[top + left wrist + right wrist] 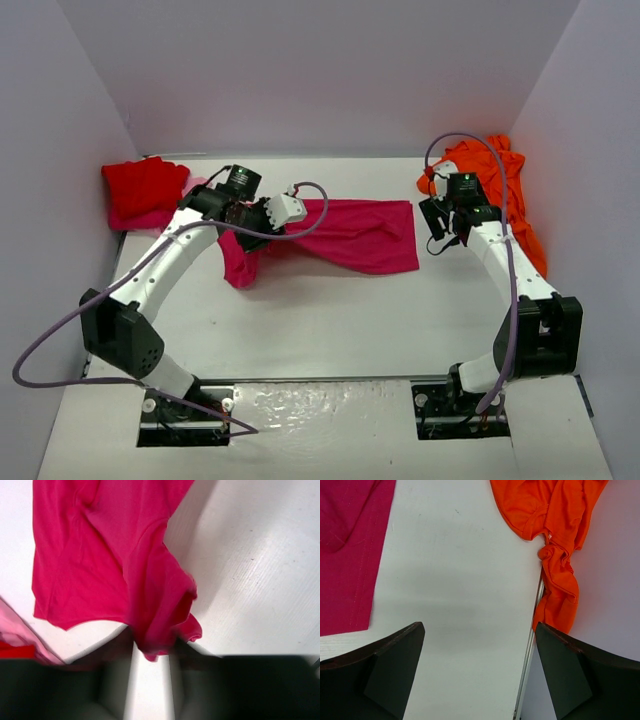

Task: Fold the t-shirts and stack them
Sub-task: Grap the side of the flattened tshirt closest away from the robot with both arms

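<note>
The left gripper [152, 652] pinches the left end of the magenta t-shirt [365, 235], which lies across the middle. The right gripper [480, 672] hangs open between it and the orange t-shirt [505, 175]. Best carry the pinched end rightward, low and taut.

This looks like a robotics lab test cell: a white counter [330, 320] boxed in on three sides by plain pale walls [300, 70]. Two white robot arms [160, 270] are bolted to metal plates [185, 415] at the bottom of the frame, with loose purple cables [40, 370] trailing from them.
</note>
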Available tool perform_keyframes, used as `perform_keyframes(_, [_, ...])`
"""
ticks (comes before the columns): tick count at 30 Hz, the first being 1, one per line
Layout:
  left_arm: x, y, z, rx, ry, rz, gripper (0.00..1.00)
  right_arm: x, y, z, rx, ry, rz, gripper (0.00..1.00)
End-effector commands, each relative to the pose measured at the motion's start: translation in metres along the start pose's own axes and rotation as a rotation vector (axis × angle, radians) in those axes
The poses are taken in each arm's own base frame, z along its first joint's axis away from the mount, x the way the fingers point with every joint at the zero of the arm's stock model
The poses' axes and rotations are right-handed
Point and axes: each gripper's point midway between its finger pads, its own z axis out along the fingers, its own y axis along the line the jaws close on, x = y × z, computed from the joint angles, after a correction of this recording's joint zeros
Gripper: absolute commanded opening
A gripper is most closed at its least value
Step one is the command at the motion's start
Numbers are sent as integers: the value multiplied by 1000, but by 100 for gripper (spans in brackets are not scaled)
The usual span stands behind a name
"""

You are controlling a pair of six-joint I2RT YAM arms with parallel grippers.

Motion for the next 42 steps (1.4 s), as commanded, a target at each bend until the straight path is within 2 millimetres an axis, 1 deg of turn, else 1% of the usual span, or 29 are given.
perform_keyframes(1, [16, 29, 43, 12, 77, -37, 62, -26, -3, -1, 15, -71, 20, 91])
perform_keyframes(2, [17, 36, 55, 8, 95, -57, 71, -26, -1, -1, 14, -69, 17, 91])
perform_keyframes(4, [23, 53, 80, -19, 132, -98, 77, -24, 1, 0, 13, -65, 10, 92])
perform_keyframes(5, [26, 63, 90, -48, 147, -116, 81, -23, 2, -1, 14, -63, 4, 92])
perform_keyframes(6, [28, 70, 97, -66, 144, -134, 82, -22, 2, 0, 16, -59, 0, 92])
perform_keyframes(9, [30, 88, 108, -106, 122, -185, 84, -17, 1, 0, 28, -45, -12, 93])
perform_keyframes(11, [30, 91, 107, -112, 111, -198, 84, -14, 2, 1, 28, -38, -17, 93])
perform_keyframes(13, [27, 92, 99, -137, 92, -195, 84, -14, 2, 2, 27, -39, -18, 93])
perform_keyframes(17, [28, 78, 78, -144, 60, -169, 85, -17, 6, 5, 14, -46, -11, 93])
perform_keyframes(19, [33, 72, 72, -150, 60, -161, 86, -18, 9, 8, 6, -45, -8, 93])
perform_keyframes(24, [40, 68, 72, -146, 81, -166, 86, -20, 23, 10, -11, -40, -30, 94])
perform_keyframes(29, [29, 61, 73, -123, 52, -161, 86, -18, 25, 8, -7, -39, -46, 94])
perform_keyframes(32, [27, 49, 82, -98, 69, -130, 86, -16, 27, 9, -12, -33, -46, 93])
perform_keyframes(34, [29, 43, 89, -101, 99, -107, 85, -15, 28, 11, -13, -30, -44, 93])
perform_keyframes(35, [26, 39, 94, -102, 104, -86, 85, -15, 28, 11, -14, -30, -45, 93])
perform_keyframes(37, [27, 31, 104, -98, 124, -62, 85, -15, 29, 11, -15, -31, -44, 93])
perform_keyframes(39, [21, 23, 117, -96, 144, -25, 82, -14, 29, 12, -17, -27, -45, 93])
perform_keyframes(42, [18, 15, 130, -91, 174, 5, 76, -11, 31, 13, -21, -20, -49, 92])
